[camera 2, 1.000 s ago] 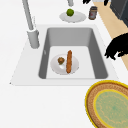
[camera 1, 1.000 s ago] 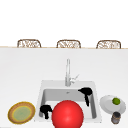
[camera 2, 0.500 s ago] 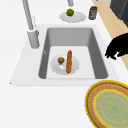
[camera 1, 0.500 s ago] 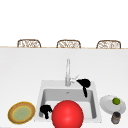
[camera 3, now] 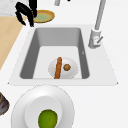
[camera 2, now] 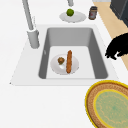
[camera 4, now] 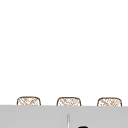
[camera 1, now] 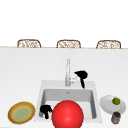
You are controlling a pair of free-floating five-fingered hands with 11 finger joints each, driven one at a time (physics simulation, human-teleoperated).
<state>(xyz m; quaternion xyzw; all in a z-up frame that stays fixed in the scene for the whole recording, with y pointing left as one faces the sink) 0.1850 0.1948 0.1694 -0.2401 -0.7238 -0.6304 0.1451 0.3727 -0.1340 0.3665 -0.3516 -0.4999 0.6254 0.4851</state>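
Observation:
My right hand hovers just right of the faucet, above the back rim of the sink, fingers hanging down and relaxed, close to the small side lever. It holds nothing. My left hand hangs idle over the sink's front left corner, fingers drooping; the same hand shows in the left side view, and this hand is beside the yellow plate in the right side view. Inside the basin lies a white plate with a long brown roll and a small brown muffin.
A big red ball covers the sink's front middle. A yellow woven plate lies on the counter at the left. At the right stands a white plate with a lime, and a dark jar. Chair backs line the far edge.
My right hand has risen from over the basin toward the faucet's lever. The left hand and everything in the sink stay where they were.

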